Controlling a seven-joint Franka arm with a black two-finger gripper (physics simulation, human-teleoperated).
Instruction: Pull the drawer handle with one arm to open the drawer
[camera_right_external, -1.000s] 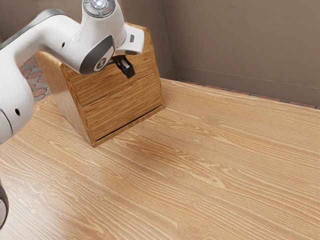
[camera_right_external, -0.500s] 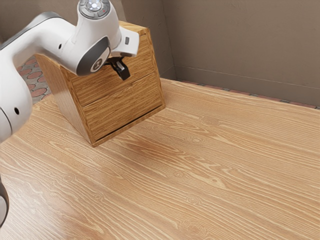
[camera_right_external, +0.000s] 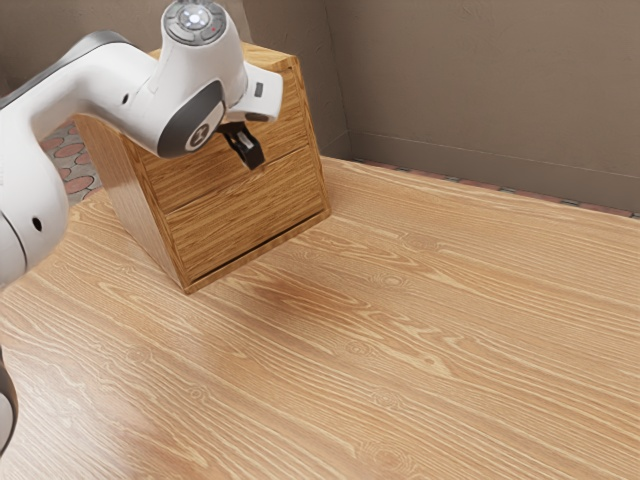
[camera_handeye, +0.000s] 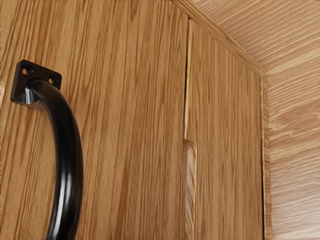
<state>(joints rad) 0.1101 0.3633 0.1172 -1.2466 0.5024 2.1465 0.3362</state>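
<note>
A wooden cabinet (camera_right_external: 150, 190) with two drawer fronts stands at the back left of the exterior view. My gripper (camera_right_external: 248, 152) is right at the upper drawer front (camera_right_external: 290, 110), near its lower edge, and the hand hides most of that front. In the wrist view a curved black handle (camera_handeye: 65, 150) is bolted to the upper drawer front (camera_handeye: 125, 100) and runs down under my hand. Beside that front, across a narrow seam, is the lower drawer front (camera_handeye: 225, 150). Both drawer fronts look flush with the cabinet in the exterior view.
The cabinet sits on a broad wood-grain table (camera_right_external: 420, 330) that stretches to the exterior view's right and front. A brown wall (camera_right_external: 480, 80) closes the back. My white arm (camera_right_external: 90, 90) comes in from the left, over the cabinet's top.
My hand drifted a little toward the exterior view's left, then came back right and slightly lower along the upper drawer front. The cabinet and its drawers look unchanged.
</note>
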